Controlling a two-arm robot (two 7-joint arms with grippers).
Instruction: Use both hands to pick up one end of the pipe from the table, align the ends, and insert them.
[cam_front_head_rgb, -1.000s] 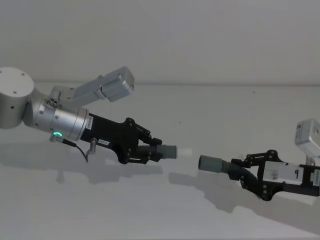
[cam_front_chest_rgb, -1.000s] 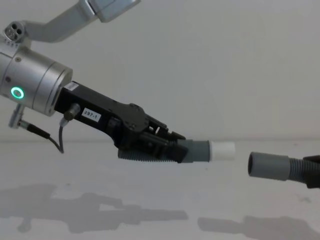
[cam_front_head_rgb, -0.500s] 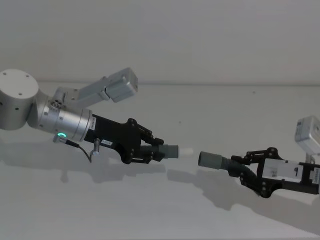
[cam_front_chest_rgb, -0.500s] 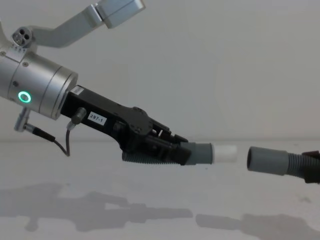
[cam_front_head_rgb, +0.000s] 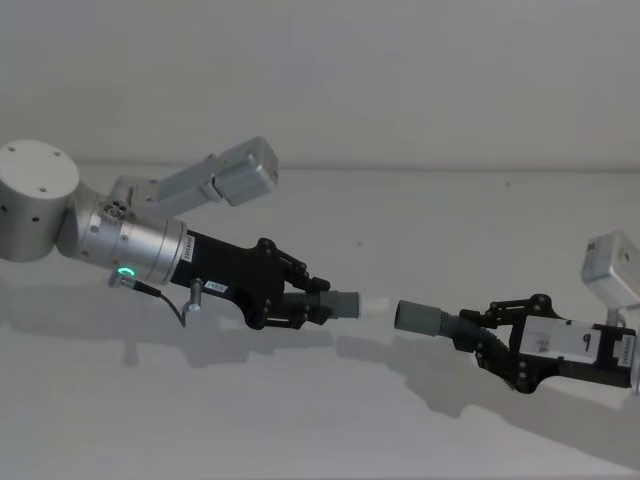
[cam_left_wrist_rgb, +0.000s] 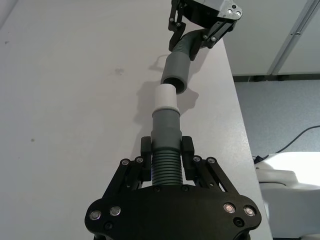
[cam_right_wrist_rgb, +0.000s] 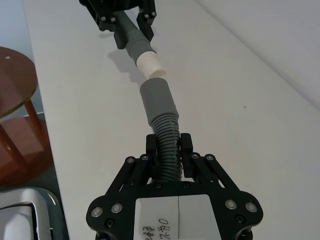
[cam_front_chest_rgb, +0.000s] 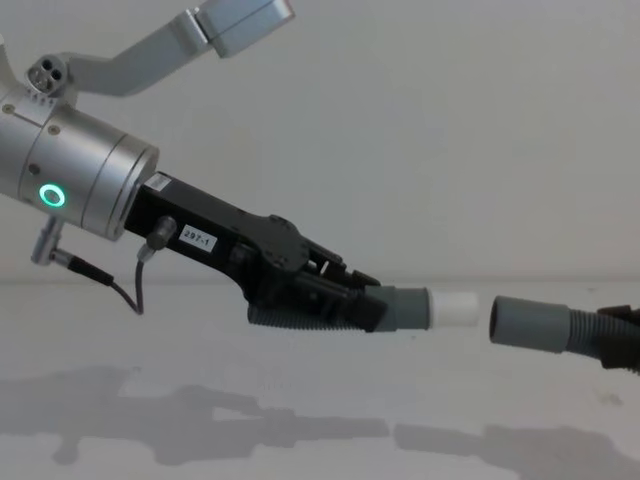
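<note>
Both pipe pieces hang above the white table (cam_front_head_rgb: 420, 220), end to end along one line. My left gripper (cam_front_head_rgb: 305, 304) is shut on the ribbed part of one piece (cam_left_wrist_rgb: 166, 167). That piece's narrow grey cuff (cam_front_chest_rgb: 404, 308) and white tip (cam_front_chest_rgb: 452, 308) point at the other piece. My right gripper (cam_front_head_rgb: 488, 338) is shut on the ribbed hose (cam_right_wrist_rgb: 168, 137) of the second piece, whose wider socket cuff (cam_front_head_rgb: 417, 316) faces the tip. A small gap separates the white tip (cam_front_head_rgb: 375, 305) from the socket cuff (cam_front_chest_rgb: 528, 323); they do not touch.
A plain wall rises behind the table. The table's side edge (cam_left_wrist_rgb: 240, 125) drops to a grey floor with a cable. A round brown stool (cam_right_wrist_rgb: 15, 85) stands beside the table's other side.
The left arm has carried its piece to the right and the right arm has edged left. The gap between white tip and socket has shrunk.
</note>
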